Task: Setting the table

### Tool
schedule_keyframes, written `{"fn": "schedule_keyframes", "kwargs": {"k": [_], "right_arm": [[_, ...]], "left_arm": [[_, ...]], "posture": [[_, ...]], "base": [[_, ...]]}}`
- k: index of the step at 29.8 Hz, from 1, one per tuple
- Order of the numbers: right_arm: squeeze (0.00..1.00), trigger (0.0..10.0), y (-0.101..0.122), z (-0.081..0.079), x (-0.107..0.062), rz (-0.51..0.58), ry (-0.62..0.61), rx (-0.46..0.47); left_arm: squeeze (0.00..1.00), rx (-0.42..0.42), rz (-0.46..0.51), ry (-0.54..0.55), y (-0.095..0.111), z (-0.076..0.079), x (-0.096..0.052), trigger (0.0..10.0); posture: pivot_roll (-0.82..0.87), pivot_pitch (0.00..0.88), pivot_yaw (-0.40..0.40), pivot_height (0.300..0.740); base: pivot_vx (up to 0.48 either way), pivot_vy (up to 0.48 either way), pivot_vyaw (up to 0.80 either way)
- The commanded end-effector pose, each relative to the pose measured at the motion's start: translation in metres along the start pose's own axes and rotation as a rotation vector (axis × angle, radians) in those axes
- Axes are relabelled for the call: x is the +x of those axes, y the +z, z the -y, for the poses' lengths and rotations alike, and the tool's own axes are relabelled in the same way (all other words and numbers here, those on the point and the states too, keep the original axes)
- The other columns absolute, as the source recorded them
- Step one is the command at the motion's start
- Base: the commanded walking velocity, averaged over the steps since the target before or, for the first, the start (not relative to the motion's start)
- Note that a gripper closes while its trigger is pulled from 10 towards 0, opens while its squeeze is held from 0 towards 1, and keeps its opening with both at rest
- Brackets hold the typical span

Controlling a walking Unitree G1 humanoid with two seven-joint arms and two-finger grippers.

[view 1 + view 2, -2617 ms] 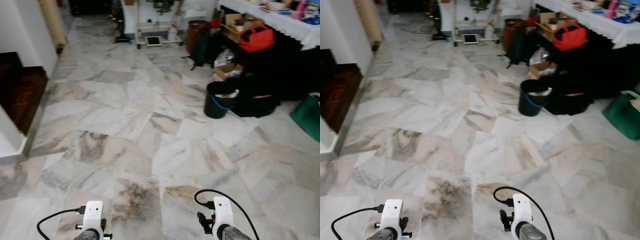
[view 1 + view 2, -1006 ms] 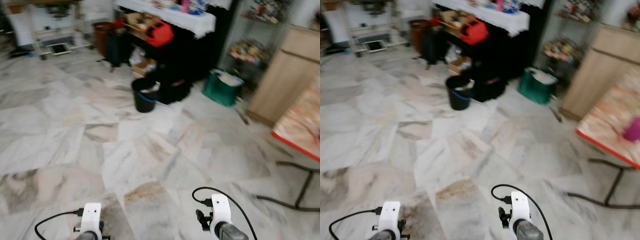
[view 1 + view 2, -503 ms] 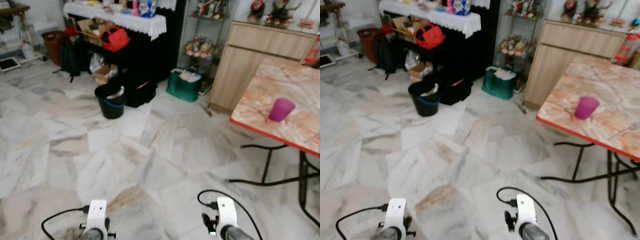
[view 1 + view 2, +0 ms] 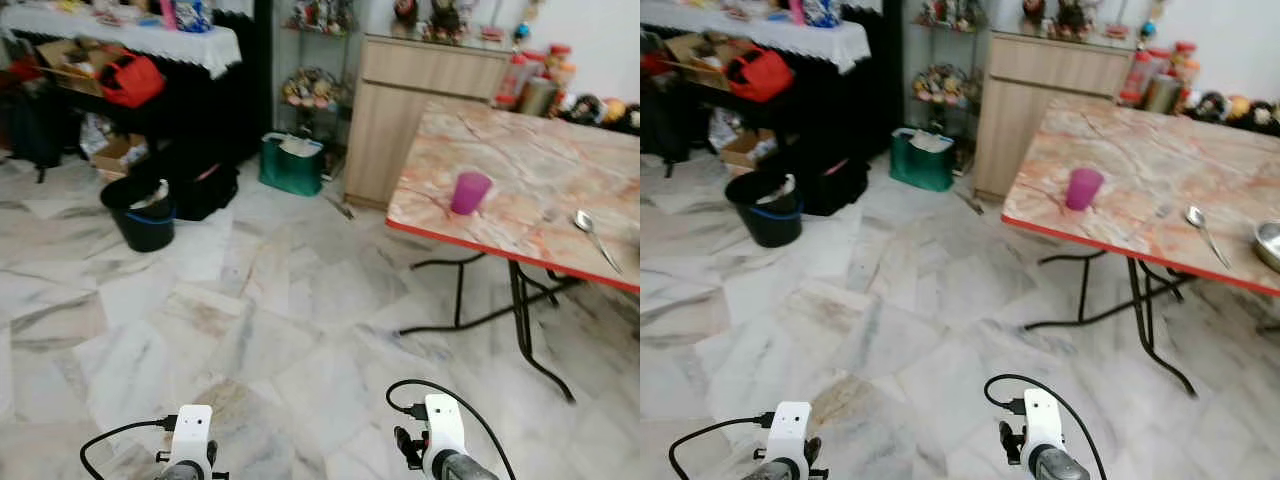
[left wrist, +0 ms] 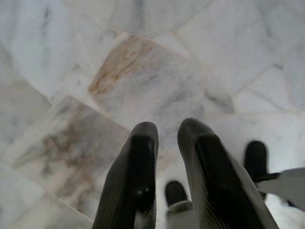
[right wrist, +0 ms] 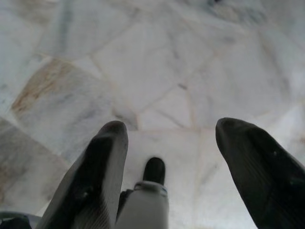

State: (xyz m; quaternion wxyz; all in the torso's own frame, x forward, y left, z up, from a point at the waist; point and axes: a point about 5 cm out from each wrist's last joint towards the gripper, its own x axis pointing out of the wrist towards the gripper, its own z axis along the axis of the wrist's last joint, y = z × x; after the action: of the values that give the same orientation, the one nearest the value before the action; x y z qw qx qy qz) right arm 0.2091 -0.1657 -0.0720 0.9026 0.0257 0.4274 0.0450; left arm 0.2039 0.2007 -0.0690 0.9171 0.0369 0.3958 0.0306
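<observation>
- L gripper (image 5: 167, 138): hangs low over the marble floor (image 4: 250, 330), fingers (image 5: 136, 171) nearly together w/ a slim gap, holding nothing, touching nothing.
- Far left: black bucket (image 4: 140, 212) on floor, beside dark bags under a cloth-covered side table (image 4: 150, 35) w/ a red bag (image 4: 130, 78) below its edge.
- Green bag (image 4: 292, 163) on floor, just left of a wooden cabinet (image 4: 425, 105).
- R gripper (image 6: 190, 152): fingers (image 6: 95, 176) spread wide, empty, above floor tiles.
- Right: red-edged dining table (image 4: 1140, 170) on black legs. On it: purple cup (image 4: 1083, 188) near the near-left corner; spoon (image 4: 1205, 232) well apart to its right; metal bowl (image 4: 1270, 243) at frame edge, beyond spoon.
- Jars and bottles (image 4: 540, 80) at table's far side, blurry.
- vs 0.5 s ago: whole view swung right; table now nearer centre, spoon + bowl newly in frame, bucket and side table slid left. Camera move, not objects. Arms same low pose at bottom of head views.
</observation>
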Motion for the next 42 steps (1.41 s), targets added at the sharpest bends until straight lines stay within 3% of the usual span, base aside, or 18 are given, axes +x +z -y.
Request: {"fn": "schedule_keyframes", "kwargs": {"k": [1, 20, 42], "right_arm": [[0.00, 10.0, -0.0003, 0.0063, -0.0012, 0.001, -0.020, 0.002], [0.00, 10.0, 0.0000, 0.0064, -0.0011, 0.004, -0.027, 0.015], [0.00, 10.0, 0.0030, 0.0064, -0.0008, 0.023, -0.029, 0.027]], "left_arm": [[0.00, 0.004, 0.003, -0.018, 0.0014, 0.0057, 0.0006, 10.0], [0.00, -0.010, 0.002, -0.014, 0.0019, 0.0057, 0.0008, 10.0], [0.00, -0.036, 0.016, -0.005, 0.0070, 0.0053, 0.0021, 10.0]], "posture": [[0.00, 0.000, -0.038, 0.728], [-0.01, 0.000, -0.036, 0.728], [-0.01, 0.000, -0.035, 0.728]], "base": [[0.000, 0.000, -0.66], [0.000, 0.000, -0.64], [0.000, 0.000, 0.00]]}}
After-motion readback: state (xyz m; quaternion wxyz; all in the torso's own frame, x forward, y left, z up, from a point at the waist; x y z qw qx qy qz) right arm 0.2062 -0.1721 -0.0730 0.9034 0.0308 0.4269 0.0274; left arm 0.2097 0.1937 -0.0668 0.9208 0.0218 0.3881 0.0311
